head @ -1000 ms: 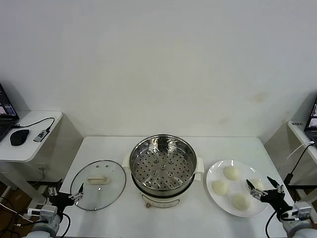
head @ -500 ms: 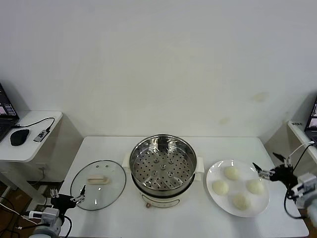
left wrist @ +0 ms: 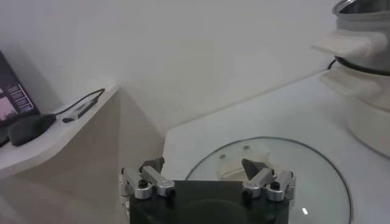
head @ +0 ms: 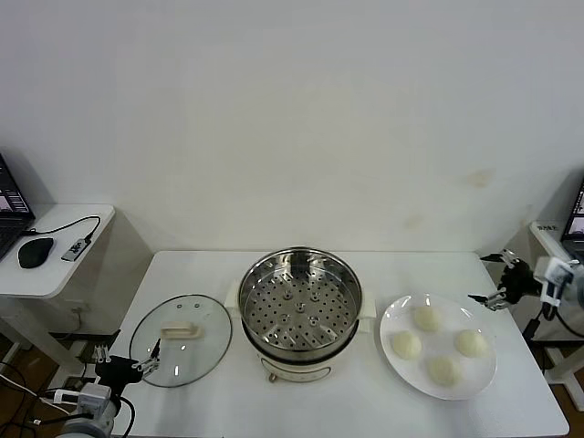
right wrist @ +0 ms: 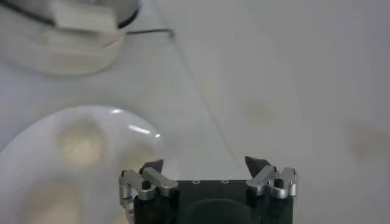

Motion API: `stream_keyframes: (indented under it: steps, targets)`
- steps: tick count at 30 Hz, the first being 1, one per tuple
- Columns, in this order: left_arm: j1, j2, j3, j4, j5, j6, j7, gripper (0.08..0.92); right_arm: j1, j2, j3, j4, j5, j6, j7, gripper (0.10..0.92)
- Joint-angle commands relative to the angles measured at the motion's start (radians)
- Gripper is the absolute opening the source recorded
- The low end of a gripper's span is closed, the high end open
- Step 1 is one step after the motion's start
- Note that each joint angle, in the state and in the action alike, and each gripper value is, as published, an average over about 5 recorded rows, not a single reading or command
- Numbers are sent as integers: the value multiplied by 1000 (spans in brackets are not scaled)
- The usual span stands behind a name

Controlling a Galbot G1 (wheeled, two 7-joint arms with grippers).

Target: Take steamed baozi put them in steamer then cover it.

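Four cream-white baozi [head: 425, 318] lie on a flat white plate [head: 484, 374] at the right of the table. The steel steamer [head: 300, 306] with its perforated tray stands empty in the middle. The glass cover [head: 181, 339] with a cream handle lies flat to its left. My right gripper [head: 493, 277] is open and empty, raised beyond the plate's far right edge; its wrist view shows the plate [right wrist: 36, 152] and blurred baozi [right wrist: 80, 140] beside it. My left gripper [head: 128, 361] is open and empty, raised at the cover's near left edge; the cover [left wrist: 311, 176] shows ahead of it.
A side table [head: 46, 274] at the far left holds a black mouse [head: 35, 253] and a cable. The steamer's white handle [left wrist: 350, 44] shows in the left wrist view. A stand [head: 547, 239] is at the far right by my right arm.
My right gripper has risen off the plate and moved back and right, past the table's right edge, still empty. All four baozi stay on the plate. My left gripper has barely moved.
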State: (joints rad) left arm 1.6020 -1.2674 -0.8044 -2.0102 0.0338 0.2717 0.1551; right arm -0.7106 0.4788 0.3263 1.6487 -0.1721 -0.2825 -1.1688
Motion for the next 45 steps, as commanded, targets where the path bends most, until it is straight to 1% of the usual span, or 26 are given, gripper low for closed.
stream_keyframes:
  steps: [1,5,13,21,27,45]
  targets:
    - [3,-3,1,-11,4,0,0,823,378,-77,-399,-84,-90,19,-185,823]
    - [9,-7,1,-16,7,-1,-1,823,484,-33,-563,-125,-110,34,-183,823]
    - [19,-13,-3,-16,10,-1,-3,823,497,69,-644,-215,-177,49,-181,823]
    - [22,-21,-1,-15,18,-1,-3,823,430,170,-614,-310,-253,68,-140,823]
    - [27,-10,7,-10,30,-2,-1,823,376,210,-585,-352,-263,81,-75,823]
    - [33,-11,11,11,37,-5,-5,823,348,299,-570,-456,-351,130,-37,823]
